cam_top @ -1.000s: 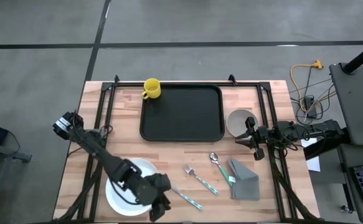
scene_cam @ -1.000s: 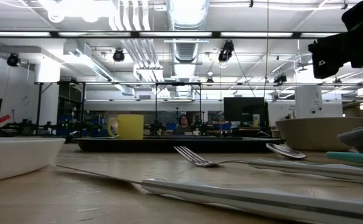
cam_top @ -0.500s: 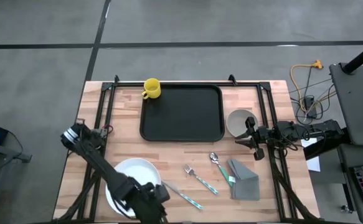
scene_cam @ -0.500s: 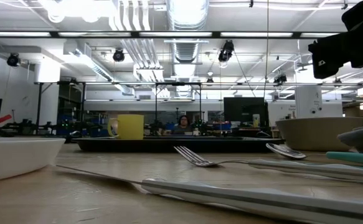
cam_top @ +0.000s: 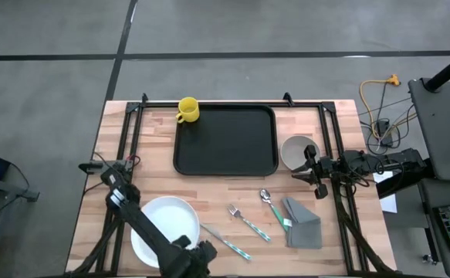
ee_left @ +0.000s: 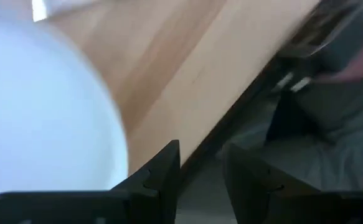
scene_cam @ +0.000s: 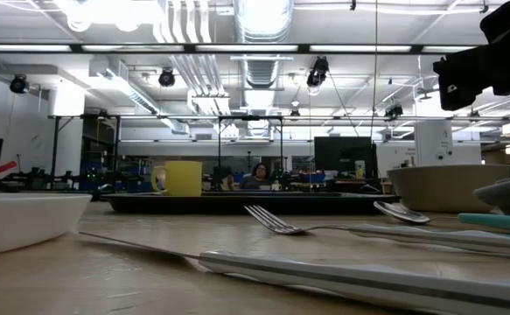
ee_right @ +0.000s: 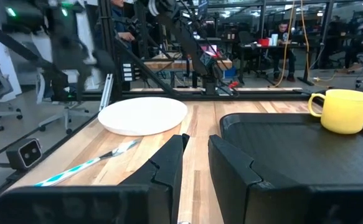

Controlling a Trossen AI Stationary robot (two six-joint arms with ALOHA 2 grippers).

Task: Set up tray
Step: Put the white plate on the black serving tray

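Behind your wooden worktop (cam_top: 155,158) a workshop with ceiling lights and ducting is showing, with a person sitting far off. You are seeing the left gripper (cam_top: 197,259) coming down: a second ago it was hanging higher up, and now it is hanging lower by the white plate's near rim, jaws slightly spread and holding nothing. That suggests the plate is about to be grasped, but no item is being carried yet. The tray (cam_top: 225,140) is lying bare at the back centre, with the yellow mug (cam_top: 187,110) at its corner. Your right gripper (cam_top: 311,171) is waiting by the bowl (cam_top: 296,150), jaws slightly spread and empty. No readable writing is showing anywhere.
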